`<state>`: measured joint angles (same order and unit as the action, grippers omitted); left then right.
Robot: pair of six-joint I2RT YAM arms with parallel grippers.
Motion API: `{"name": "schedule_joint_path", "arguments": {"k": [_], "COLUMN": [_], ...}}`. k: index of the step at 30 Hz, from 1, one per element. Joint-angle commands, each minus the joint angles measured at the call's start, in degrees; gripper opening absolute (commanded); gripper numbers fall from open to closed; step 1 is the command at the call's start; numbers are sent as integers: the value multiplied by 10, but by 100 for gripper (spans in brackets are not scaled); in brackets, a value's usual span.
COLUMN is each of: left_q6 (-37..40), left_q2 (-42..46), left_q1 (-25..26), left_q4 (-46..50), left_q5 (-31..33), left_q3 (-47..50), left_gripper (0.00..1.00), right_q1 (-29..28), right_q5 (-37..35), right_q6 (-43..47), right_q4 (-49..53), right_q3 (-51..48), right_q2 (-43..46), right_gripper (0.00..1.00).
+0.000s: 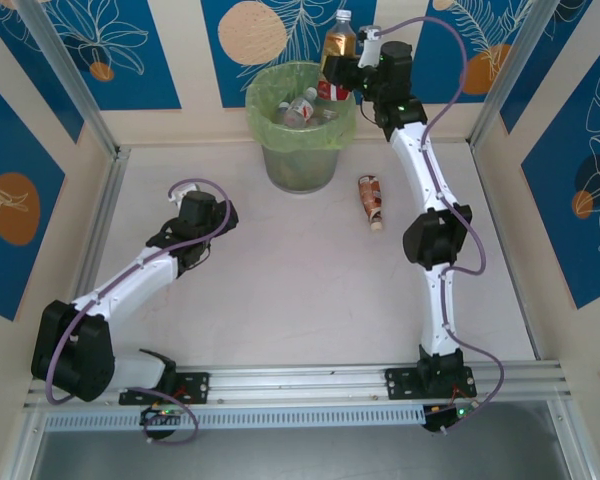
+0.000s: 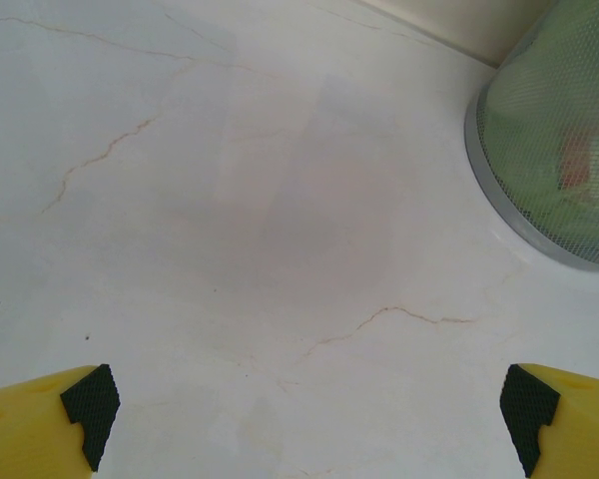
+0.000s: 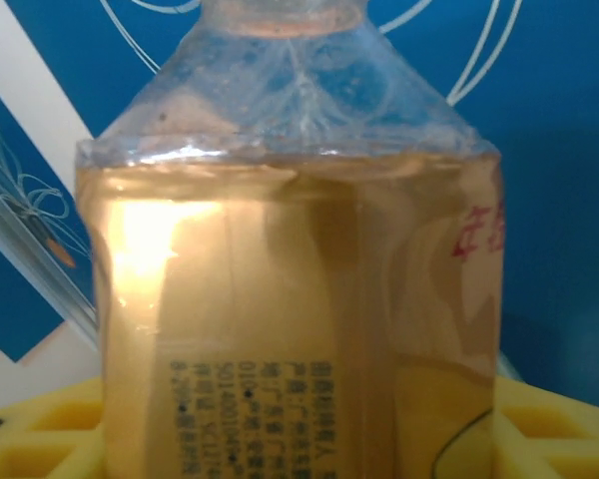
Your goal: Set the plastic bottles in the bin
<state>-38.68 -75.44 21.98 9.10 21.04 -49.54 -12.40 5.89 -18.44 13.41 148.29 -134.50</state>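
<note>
Bottle of amber liquid (image 1: 338, 40) pinched upright in the right hand (image 1: 344, 68), held above the far right rim of the bin (image 1: 268, 95).

On the right wrist camera the yellow fingers (image 3: 40, 439) press against both sides of the bottle, its printed label facing the lens and a blue patterned wall behind it. The grey bin, lined with a yellow-green bag, stands at the back of the desk (image 1: 280, 300) and holds several clear bottles (image 1: 300, 108). A brown-red bottle (image 1: 371, 200) lies on its side on the desk, just right of the bin. The left hand (image 1: 202, 225) hangs low over bare desk, left and in front of the bin, its fingers spread wide with nothing between them.
</note>
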Motion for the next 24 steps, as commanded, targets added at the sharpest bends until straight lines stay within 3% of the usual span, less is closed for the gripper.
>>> {"name": "schedule_joint_path", "arguments": {"k": [1, 6, 15, 17, 24], "left_q6": [0, 0, -5, -4, -2], "left_q2": [12, 10, -2, -3, -5], "left_q1": [-12, -12, -13, -13, -14], "left_q4": [13, 13, 6, 6, 1], "left_q5": [-3, -5, -17, -18, -23], "left_q3": [-13, -13, -13, -13, -12], "left_gripper": [100, 100, 100, 100, 100], "right_q1": [-6, -11, -17, -18, -17], "right_q5": [-17, 1, -9, -13, -31], "right_q6": [39, 91, 122, 122, 115], "right_q4": [3, 26, 72, 78, 56], "right_q3": [37, 40, 11, -23, -199], "right_q2": [-23, -14, 52, 80, 194], "right_gripper": [74, 92, 96, 100, 99]}}
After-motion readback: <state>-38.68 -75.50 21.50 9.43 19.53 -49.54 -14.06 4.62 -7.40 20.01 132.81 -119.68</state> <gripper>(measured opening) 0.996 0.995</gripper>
